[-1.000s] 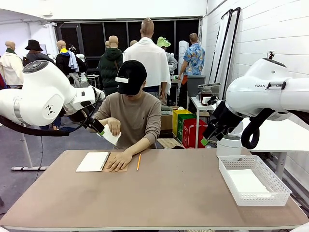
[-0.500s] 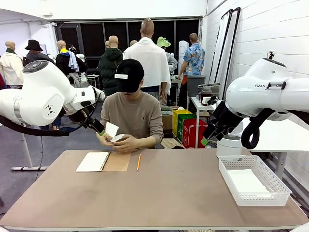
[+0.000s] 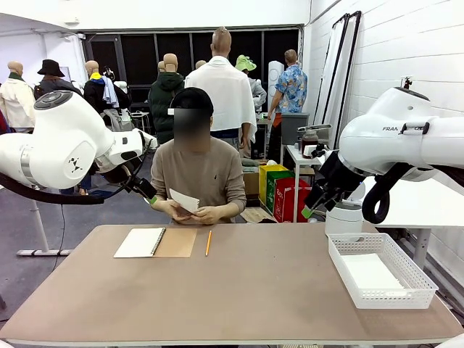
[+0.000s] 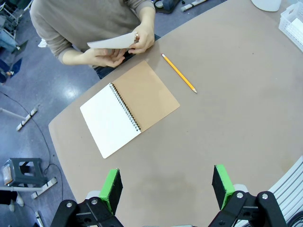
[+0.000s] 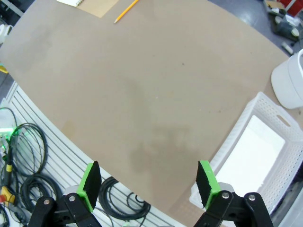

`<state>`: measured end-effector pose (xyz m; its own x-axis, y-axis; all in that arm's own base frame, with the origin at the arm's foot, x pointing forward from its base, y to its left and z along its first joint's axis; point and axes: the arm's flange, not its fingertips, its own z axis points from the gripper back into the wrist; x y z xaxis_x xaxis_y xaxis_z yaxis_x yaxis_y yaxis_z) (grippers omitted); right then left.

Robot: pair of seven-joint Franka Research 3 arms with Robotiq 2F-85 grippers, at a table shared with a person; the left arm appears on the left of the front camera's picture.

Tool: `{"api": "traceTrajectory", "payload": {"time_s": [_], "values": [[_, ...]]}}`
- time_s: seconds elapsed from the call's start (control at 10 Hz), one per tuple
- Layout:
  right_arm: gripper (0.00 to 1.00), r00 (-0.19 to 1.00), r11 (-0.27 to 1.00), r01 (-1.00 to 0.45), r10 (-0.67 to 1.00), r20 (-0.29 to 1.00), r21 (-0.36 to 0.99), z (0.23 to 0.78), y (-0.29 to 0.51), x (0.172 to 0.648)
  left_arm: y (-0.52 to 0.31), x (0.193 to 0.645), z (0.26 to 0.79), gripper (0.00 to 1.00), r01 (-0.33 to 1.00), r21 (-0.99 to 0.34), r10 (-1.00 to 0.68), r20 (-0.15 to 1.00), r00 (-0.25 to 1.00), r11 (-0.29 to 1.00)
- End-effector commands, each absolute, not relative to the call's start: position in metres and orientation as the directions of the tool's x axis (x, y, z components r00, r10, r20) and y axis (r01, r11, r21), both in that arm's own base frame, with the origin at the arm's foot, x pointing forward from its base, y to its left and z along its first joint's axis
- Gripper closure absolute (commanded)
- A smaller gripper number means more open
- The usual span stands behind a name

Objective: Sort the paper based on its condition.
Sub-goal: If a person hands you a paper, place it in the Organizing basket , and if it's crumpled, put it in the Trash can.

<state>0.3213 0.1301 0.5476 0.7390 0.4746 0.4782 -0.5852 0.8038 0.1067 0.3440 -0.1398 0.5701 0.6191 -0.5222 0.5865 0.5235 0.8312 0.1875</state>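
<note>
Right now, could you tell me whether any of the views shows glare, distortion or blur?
Front view: even light, sharp, the table free of glare. Left wrist view: wide-angle bends the table edge; a bright glare patch on the floor. Right wrist view: same bending; faint soft shadows on the table.

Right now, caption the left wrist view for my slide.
A person at the table holds a white sheet; an open spiral notebook and a pencil lie before them.
</note>
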Motion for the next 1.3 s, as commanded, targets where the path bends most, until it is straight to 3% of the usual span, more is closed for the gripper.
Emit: {"api": "traceTrajectory", "payload": {"time_s": [0.0,1.2], "values": [[0.0,0.742,0.802,-0.587,0.478,0.47,0.11,0.5501,0.1303,0.3213,-0.1394,0.3438,0.5705,0.0,0.522,0.187,-0.521,0.587,0.62,0.832],[0.0,0.742,0.802,-0.587,0.478,0.47,0.11,0.5501,0.1303,0.3213,-0.1394,0.3438,0.5705,0.0,0.522,0.187,-0.521,0.587,0.62,0.832]]}}
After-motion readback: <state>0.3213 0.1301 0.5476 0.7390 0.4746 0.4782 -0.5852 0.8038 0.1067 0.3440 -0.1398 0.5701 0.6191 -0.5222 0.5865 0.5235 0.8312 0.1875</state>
